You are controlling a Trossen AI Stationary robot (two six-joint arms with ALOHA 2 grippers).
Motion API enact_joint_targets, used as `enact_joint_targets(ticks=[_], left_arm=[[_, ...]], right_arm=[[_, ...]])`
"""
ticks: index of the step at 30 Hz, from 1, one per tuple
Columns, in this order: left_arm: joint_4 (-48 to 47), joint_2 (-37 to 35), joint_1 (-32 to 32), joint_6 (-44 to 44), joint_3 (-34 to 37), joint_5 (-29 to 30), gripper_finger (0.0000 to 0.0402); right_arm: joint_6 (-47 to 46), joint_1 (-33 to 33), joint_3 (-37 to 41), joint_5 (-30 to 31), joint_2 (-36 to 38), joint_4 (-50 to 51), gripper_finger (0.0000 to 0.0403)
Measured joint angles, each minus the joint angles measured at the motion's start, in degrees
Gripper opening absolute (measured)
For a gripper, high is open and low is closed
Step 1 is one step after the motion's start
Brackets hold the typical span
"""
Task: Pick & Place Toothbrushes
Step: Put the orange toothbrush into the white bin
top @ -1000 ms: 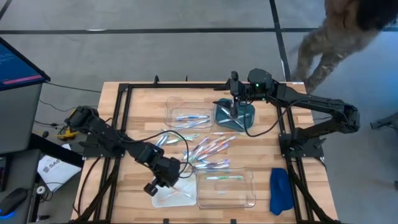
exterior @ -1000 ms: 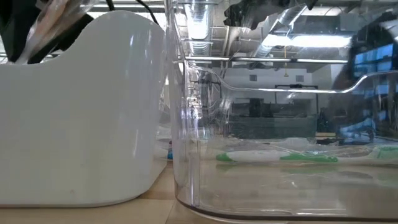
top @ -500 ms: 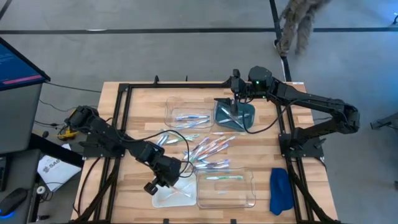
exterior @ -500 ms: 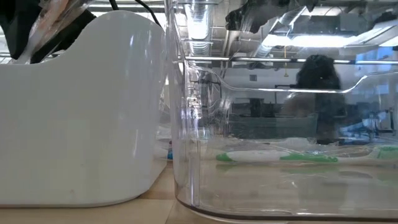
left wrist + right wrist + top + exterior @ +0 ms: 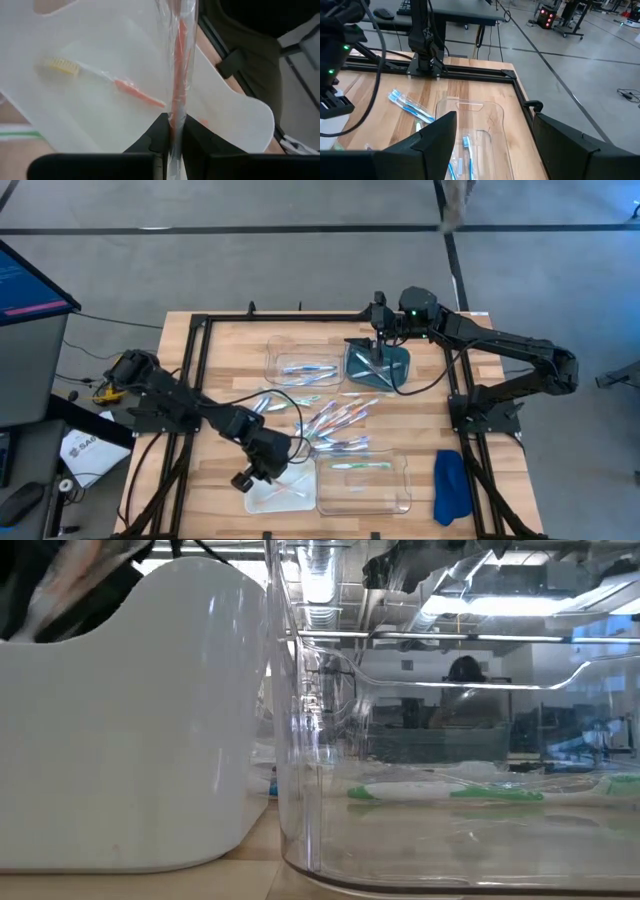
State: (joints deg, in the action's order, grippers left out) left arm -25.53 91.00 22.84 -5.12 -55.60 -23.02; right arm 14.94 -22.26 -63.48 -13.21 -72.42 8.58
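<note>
My left gripper (image 5: pixel 275 472) hovers over the white tray (image 5: pixel 262 498) at the near edge, shut on a wrapped orange-pink toothbrush (image 5: pixel 178 60). Another orange-pink toothbrush (image 5: pixel 107 80) lies flat on that tray's floor. Loose toothbrushes (image 5: pixel 335 425) lie in a heap on the table's middle. A green one (image 5: pixel 450 793) lies in the near clear tray (image 5: pixel 400 498), and blue ones (image 5: pixel 305 367) in the far clear tray. My right gripper (image 5: pixel 492 145) waits open and high at the far edge by the teal tray (image 5: pixel 400 368), with nothing between its fingers. My left gripper pinches the wrapped orange-pink toothbrush between its two fingers at one end of the handle (image 5: pixel 174 125). The fingers slant down from above and lie along the brush. The brush sticks out past the fingertips over the white tray, lifted clear of its floor.
A blue cloth (image 5: pixel 450 485) lies at the near right. A black metal frame (image 5: pixel 200 380) runs around the table. Two loose blue toothbrushes (image 5: pixel 407 107) lie left of the far clear tray. Cables (image 5: pixel 425 385) cross the table near the teal tray.
My left gripper has stayed over the white tray, still shut on the wrapped brush. A person beyond the table's far edge has walked almost out of the high view.
</note>
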Motion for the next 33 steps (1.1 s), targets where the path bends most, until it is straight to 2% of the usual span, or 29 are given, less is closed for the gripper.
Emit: enact_joint_targets(ticks=[12,20,27,33], left_arm=[[-1.34,0.00,-2.05,-3.67,0.25,-0.80,0.0026],[-4.29,0.00,-0.53,-4.10,0.32,10.97,0.0026],[-4.31,0.00,0.93,-3.53,0.58,12.33,0.0026],[-2.54,0.00,0.84,-3.48,3.91,13.62,0.0026]], right_arm=[[0.00,-0.04,0.00,0.00,0.00,0.07,0.0255],[0.00,-0.04,0.00,0.00,0.00,-0.26,0.0255],[0.00,-0.02,0.00,0.00,0.00,-0.24,0.0255],[0.01,0.00,0.00,0.00,0.00,-0.24,0.0255]])
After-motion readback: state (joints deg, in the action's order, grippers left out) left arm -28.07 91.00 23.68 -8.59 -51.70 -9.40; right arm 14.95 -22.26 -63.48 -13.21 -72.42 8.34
